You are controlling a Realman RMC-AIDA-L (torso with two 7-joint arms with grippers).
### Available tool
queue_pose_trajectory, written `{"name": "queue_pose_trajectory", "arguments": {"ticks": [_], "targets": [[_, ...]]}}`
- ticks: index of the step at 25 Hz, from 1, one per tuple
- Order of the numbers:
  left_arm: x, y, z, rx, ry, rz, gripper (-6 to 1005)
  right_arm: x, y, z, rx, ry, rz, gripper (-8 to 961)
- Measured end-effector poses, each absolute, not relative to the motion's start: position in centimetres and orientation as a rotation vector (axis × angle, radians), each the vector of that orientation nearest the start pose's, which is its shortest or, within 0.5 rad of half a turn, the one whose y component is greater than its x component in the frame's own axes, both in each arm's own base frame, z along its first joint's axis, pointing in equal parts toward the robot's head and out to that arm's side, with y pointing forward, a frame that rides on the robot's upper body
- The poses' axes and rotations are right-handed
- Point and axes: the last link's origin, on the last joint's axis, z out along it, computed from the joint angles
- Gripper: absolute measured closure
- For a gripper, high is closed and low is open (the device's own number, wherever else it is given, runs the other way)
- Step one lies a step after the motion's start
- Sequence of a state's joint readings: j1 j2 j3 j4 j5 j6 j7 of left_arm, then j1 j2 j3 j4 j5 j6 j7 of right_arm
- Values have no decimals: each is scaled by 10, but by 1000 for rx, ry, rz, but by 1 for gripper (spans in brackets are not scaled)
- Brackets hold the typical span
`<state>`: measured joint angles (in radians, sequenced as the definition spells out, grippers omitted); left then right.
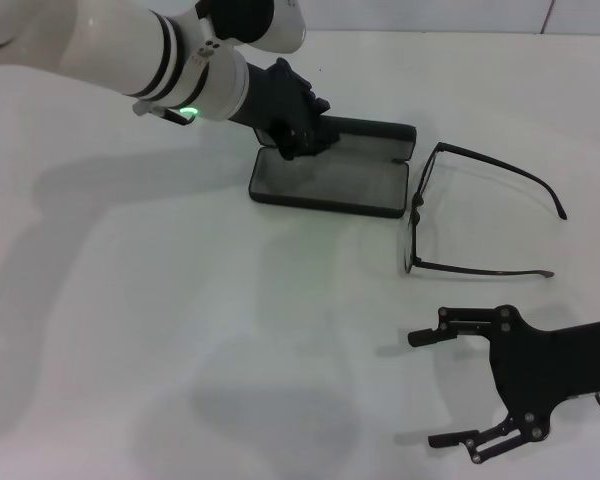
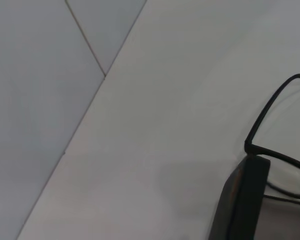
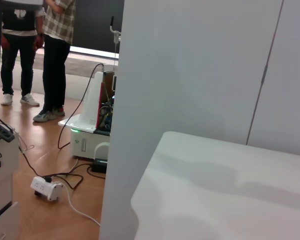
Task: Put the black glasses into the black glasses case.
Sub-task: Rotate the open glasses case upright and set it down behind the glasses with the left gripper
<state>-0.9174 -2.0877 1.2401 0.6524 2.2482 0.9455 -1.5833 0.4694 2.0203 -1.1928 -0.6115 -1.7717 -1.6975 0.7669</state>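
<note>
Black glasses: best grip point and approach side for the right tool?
Judging from the head view, take the black glasses by the near temple arm, from above. It lies flat, straight and clear of the black glasses case, closest to the open right tool. The lenses sit against the case.

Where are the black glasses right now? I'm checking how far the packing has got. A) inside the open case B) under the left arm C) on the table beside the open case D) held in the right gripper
C: the black glasses lie unfolded on the white table just off the end of the open black glasses case, away from the open right gripper.
</note>
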Motion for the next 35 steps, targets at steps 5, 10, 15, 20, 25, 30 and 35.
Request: {"name": "queue_pose_trajectory", "arguments": {"ticks": [5, 10, 15, 20, 25, 30, 35], "targets": [[-154, 438, -64, -2732, 21, 144, 647, 248, 274, -34, -3035, -404, 715, 64], [-151, 439, -62, -2723, 32, 130, 760, 249, 275, -32, -3032, -401, 712, 64], [-152, 435, -58, -2732, 41, 115, 778, 248, 276, -32, -3033, -409, 710, 65], [-154, 427, -65, -2766, 91, 157, 744, 246, 277, -33, -3035, -417, 706, 65], [-152, 420, -71, -2812, 139, 182, 710, 247, 277, -33, -3038, -417, 705, 65], [-148, 420, -70, -2831, 154, 186, 676, 248, 275, -33, -3038, -407, 704, 65], [-141, 423, -65, -2826, 165, 163, 526, 249, 274, -34, -3037, -403, 706, 65]]}}
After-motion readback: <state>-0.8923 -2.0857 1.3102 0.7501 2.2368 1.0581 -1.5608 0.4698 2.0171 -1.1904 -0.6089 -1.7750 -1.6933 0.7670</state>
